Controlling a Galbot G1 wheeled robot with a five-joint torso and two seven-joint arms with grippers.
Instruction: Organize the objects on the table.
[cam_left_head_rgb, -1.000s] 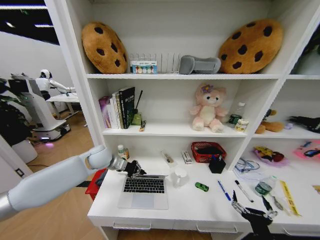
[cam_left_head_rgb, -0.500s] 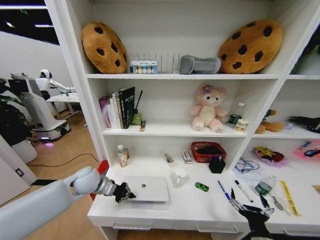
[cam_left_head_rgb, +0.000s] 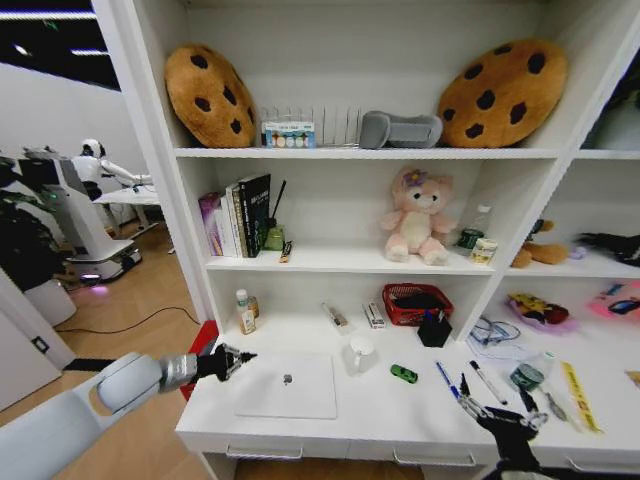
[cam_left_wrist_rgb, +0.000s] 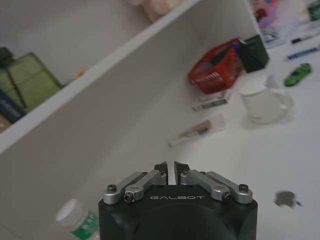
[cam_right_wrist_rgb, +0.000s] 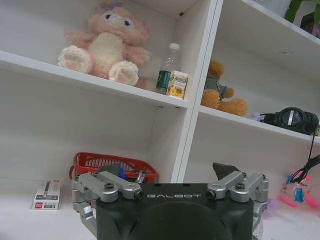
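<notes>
Laptop lies closed on counter; toy car, pens unsorted; left gripper fingers nearly together, right gripper fingers spread, both empty.

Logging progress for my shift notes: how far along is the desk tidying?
Done: the laptop lies shut on the table. In hand: nothing; the left hand hovers shut beside the laptop, and the right hand waits open at the front edge. Left: the green toy car and pens lie loose.
</notes>
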